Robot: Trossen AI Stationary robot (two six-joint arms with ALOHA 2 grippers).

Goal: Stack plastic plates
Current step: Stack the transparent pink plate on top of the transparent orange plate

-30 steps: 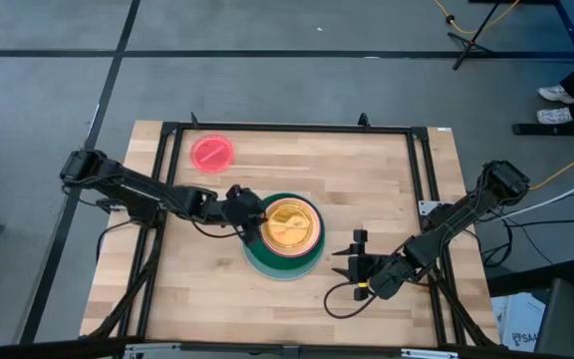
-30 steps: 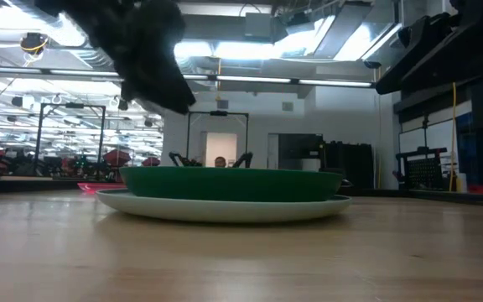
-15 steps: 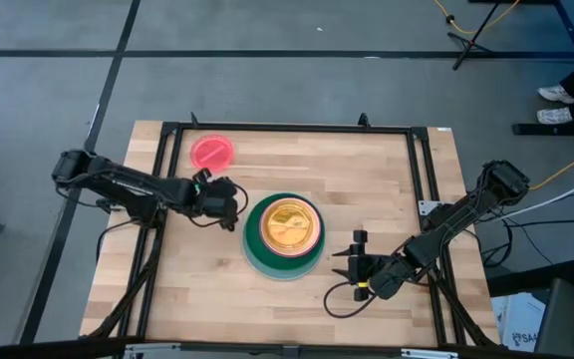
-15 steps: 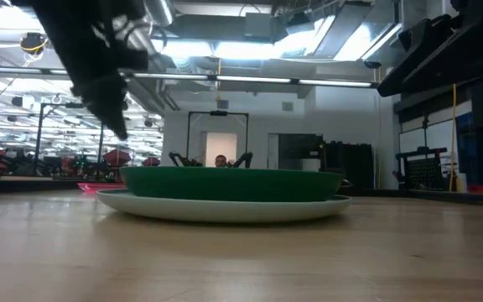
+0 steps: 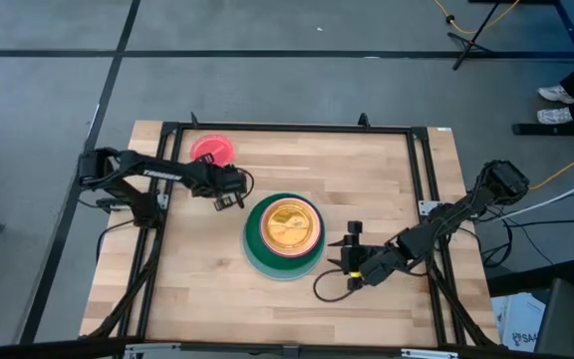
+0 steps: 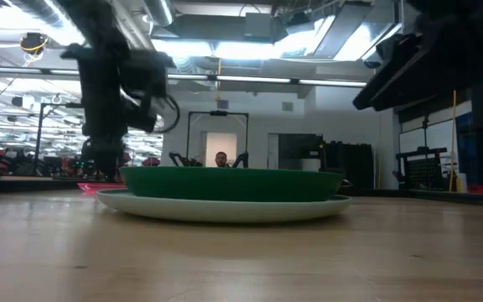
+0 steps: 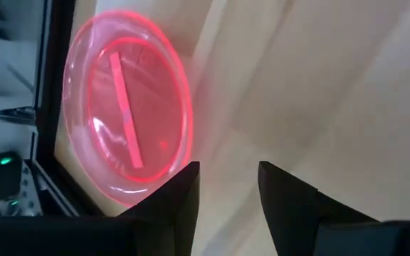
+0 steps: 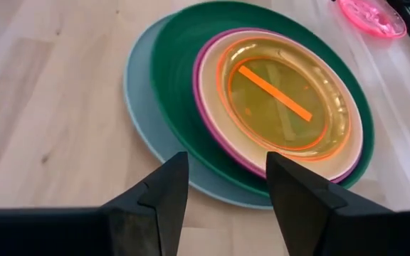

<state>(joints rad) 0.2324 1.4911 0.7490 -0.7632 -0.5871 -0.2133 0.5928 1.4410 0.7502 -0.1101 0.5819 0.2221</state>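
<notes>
A stack of plates [image 5: 282, 235] rests on the table's middle: light blue at the bottom, then dark green, magenta and peach, with a small orange plate [image 8: 285, 96] on top. A small pink-red plate [image 5: 212, 151] lies flat by itself near the far left corner. My left gripper [image 5: 229, 196] hovers open between that plate and the stack, and its wrist view shows the pink-red plate [image 7: 127, 110] ahead of the gripper [image 7: 228, 181]. My right gripper [image 5: 342, 254] is open just right of the stack, facing it [image 8: 226, 174].
A black metal frame [image 5: 287, 128] runs along the table's far edge and both sides. Bare wood lies to the right of the pink-red plate and in front of the stack. In the low view the stack [image 6: 225, 191] fills the middle distance.
My left gripper has drawn back from the stack's left rim, moving toward the table's far left and the pink-red plate, and has turned about. My right gripper has shifted a little left, toward the stack. The plates have stayed where they were.
</notes>
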